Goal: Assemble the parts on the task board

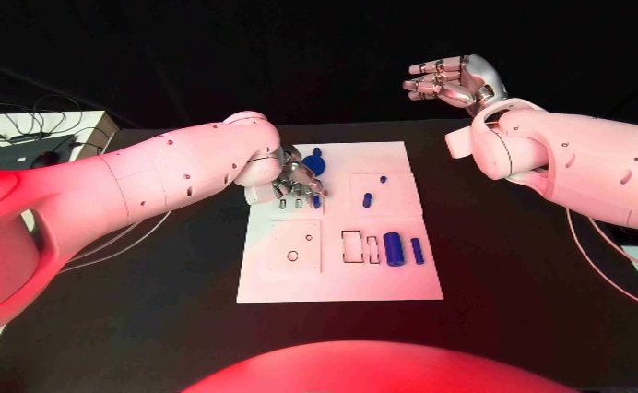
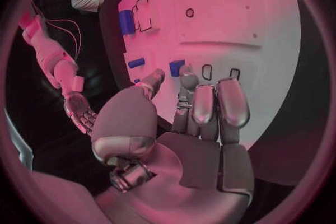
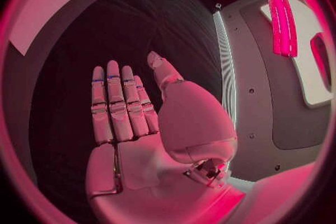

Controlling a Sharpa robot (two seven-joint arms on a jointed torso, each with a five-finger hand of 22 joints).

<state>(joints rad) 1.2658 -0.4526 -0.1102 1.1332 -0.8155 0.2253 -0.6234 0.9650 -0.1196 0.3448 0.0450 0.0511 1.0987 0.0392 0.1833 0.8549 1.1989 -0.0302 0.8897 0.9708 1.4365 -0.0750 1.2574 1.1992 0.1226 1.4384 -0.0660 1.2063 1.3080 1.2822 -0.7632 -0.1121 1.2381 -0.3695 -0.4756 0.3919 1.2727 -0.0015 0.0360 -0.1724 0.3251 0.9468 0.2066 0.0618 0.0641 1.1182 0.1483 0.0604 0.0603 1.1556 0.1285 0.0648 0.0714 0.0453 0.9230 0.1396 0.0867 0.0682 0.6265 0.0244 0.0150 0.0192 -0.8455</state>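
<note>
**Entry: blue parts on white task board, handling notes**

Location: task board [image 1: 339, 268] at the centre of the black counter [image 1: 159, 319].
Large blue cylinder [image 1: 394, 248] and slim blue bar [image 1: 418, 250] lie at the board's right, beside empty rectangular slots. Small blue peg [image 1: 367, 198] sits mid-board.
Judged light, rigid, smooth and likely slippery; pinch across the short sides.

Left robot hand [image 1: 286, 185]: fingers lowered on the board's far left corner; grasp cannot be told.
Right robot hand [image 1: 452, 79]: raised, released.
</note>
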